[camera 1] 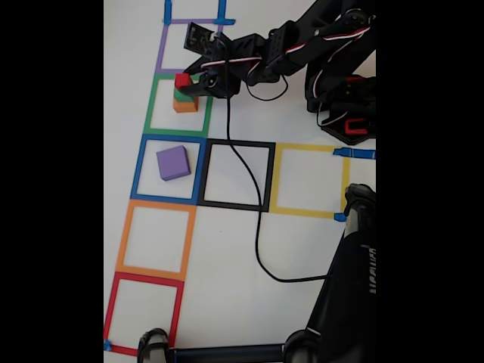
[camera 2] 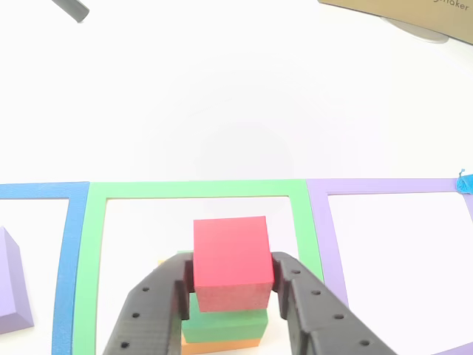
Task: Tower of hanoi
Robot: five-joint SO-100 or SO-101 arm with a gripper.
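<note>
- Nearest the bottom of the fixed view I see a dark stand (camera 1: 344,302) rising along the right edge, with a black bar running left along the lower edge; it covers part of the white tabletop (camera 1: 227,318) there.
- A black cable (camera 1: 257,234) trails from the arm down across the black tape square (camera 1: 236,175) and curls toward the stand.
- Tape outlines run up the left side: red square (camera 1: 144,311) lowest, orange square (camera 1: 155,240) above it, then blue square (camera 1: 169,169), green square (camera 1: 180,106) and purple square (camera 1: 185,47) at the top. A yellow square (camera 1: 310,180) sits right of the black one.
- The purple cube (camera 1: 173,162) lies alone inside the blue square, well apart from the stack.
- In the green square, upper left of the fixed view, the orange cube (camera 1: 184,105) is at the bottom, the green cube (camera 2: 225,325) on it, and the red cube (camera 2: 230,260) on top.
- The claw (camera 2: 230,285) is narrowed onto the red cube: in the other view both black fingers (camera 2: 151,307) press its left and right faces. I cannot tell whether the red cube rests on the green one or hangs just above it.
- The arm (camera 1: 302,49) reaches in from the upper right, its base (camera 1: 348,113) beside the yellow square.
</note>
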